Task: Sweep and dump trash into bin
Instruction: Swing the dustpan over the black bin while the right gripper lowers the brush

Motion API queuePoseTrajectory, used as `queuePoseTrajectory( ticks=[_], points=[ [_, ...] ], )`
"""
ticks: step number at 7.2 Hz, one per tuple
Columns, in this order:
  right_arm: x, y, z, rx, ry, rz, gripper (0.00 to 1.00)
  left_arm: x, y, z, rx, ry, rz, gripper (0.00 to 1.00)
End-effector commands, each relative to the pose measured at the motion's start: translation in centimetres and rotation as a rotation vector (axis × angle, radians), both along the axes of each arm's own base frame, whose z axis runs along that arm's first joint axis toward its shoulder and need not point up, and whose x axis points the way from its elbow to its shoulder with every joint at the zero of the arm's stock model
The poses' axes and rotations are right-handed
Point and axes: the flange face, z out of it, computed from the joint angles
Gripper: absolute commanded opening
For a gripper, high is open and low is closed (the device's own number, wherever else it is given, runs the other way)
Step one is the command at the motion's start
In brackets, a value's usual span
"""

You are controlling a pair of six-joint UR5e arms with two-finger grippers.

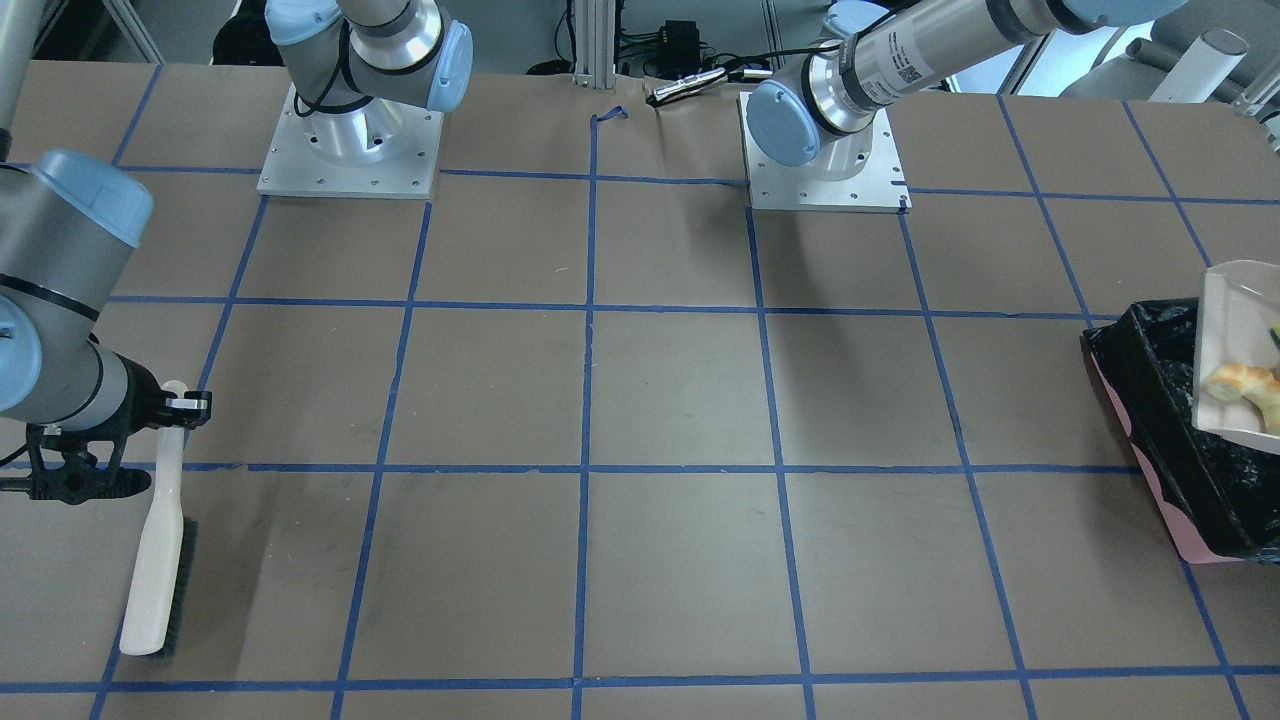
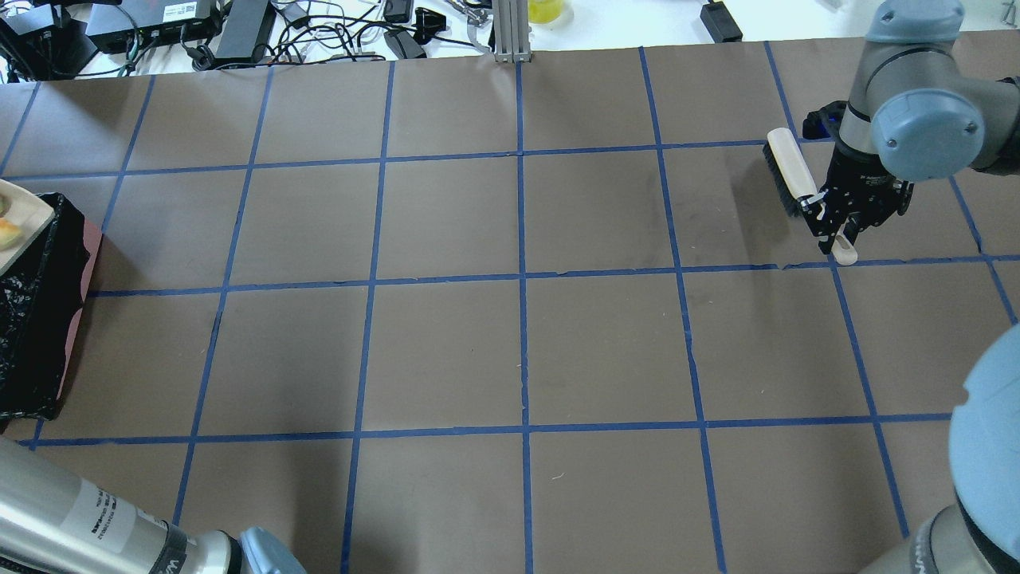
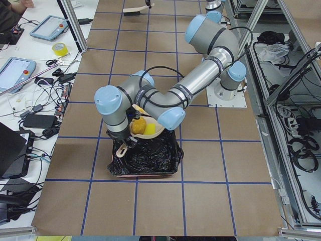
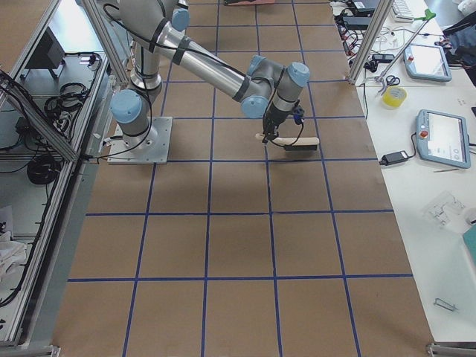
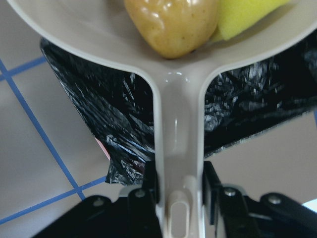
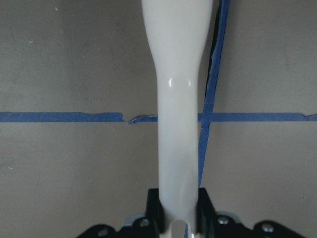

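My left gripper point(image 5: 181, 183) is shut on the handle of the beige dustpan point(image 5: 89, 29) and holds it above the bin point(image 1: 1170, 430), a pink box lined with a black bag. In the pan lie the brown potato-like lump point(image 5: 173, 25), the yellow-green wedge point(image 5: 242, 20) and the golden pastry piece point(image 1: 1245, 385). The bin also shows at the left edge of the overhead view point(image 2: 32, 319). My right gripper point(image 2: 837, 231) is shut on the white handle of a brush point(image 2: 789, 171), whose bristles hang above the table at the far right.
The brown table point(image 2: 518, 351) carries a grid of blue tape lines. The two arm bases point(image 1: 350, 150) stand on the robot's side. Cables and devices point(image 2: 239, 24) lie beyond the far edge.
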Motion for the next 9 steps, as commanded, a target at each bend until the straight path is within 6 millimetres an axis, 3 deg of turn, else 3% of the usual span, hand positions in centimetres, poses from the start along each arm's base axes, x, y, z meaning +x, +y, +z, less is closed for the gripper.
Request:
queuePoseTrajectory(
  ticks=[1,3,5,9],
  points=[
    [-2.4,0.3,-0.1,0.003,-0.015,-0.039,0.0,4.5,-0.1,-1.7,-0.029,-0.081,-0.135,0.0],
    [-2.8,1.1,-0.3,0.014,-0.015,-0.082,0.0,5.1,-0.6,-2.1,-0.036,-0.103,-0.177,0.0],
    [-2.6,1.5,-0.9,0.028,-0.037,-0.046,0.0,3.9,-1.6,-1.4,-0.031,-0.128,-0.321,0.0],
    [-2.6,1.3,-0.9,0.021,-0.038,-0.019,0.0,3.4,-2.0,-1.1,-0.048,-0.194,-0.444,0.0]
  ],
)
